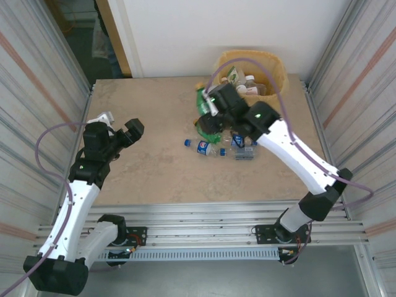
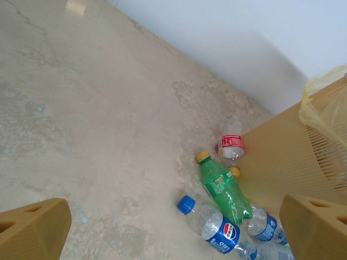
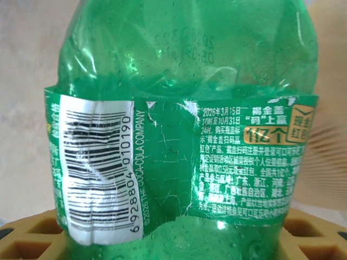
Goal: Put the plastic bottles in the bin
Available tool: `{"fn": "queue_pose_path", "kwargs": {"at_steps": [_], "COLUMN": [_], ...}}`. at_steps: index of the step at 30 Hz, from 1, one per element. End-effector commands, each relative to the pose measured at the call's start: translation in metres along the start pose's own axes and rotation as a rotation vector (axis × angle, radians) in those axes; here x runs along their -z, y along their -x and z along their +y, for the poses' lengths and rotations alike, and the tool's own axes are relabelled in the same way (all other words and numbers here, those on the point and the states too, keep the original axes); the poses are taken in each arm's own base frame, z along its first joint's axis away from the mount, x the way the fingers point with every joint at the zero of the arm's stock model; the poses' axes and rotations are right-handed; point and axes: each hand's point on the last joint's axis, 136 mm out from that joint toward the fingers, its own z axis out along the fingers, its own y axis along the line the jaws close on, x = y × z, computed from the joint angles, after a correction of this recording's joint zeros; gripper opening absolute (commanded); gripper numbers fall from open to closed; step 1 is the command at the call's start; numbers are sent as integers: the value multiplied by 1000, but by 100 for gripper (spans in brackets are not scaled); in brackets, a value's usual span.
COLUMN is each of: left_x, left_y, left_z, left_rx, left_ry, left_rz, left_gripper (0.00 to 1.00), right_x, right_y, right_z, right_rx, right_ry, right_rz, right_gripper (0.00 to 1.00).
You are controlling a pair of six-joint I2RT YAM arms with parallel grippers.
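Gripping a green bottle [image 3: 173, 135] across its labelled middle, the right tool [image 1: 209, 119] holds it just beside the bin [image 1: 281, 73], seemingly raised so it can clear the rim. Blue-labelled bottles [image 1: 207, 147] lie on the bench [image 1: 148, 167] below. The left tool [image 1: 119, 125] hangs spread wide and empty, well apart, probably to leave room.
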Motion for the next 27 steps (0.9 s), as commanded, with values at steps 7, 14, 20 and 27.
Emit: {"fn": "queue_pose_path", "kwargs": {"at_steps": [7,14,20,27], "left_x": [2,-1,-3,-5], "left_y": [3,3,2,-1], "left_z": [-4,-8,-9,-8], "left_rx": [-7,-7,-6,-5], "left_ry": [-17,-33,-42,-40], "left_rz": [1,11,25,35], "left_gripper": [99,99,99,99], "right_x": [47,32,0,-38], "right_y": [49,61,65,63], "right_z": [-96,-156,-185,-202], "right_rx": [-191,-278,-286,-262], "right_ry": [-77,-149,-190,-231], "right_rz": [-169,-155,-86,-9], "right_gripper": [35,36,36,37]}}
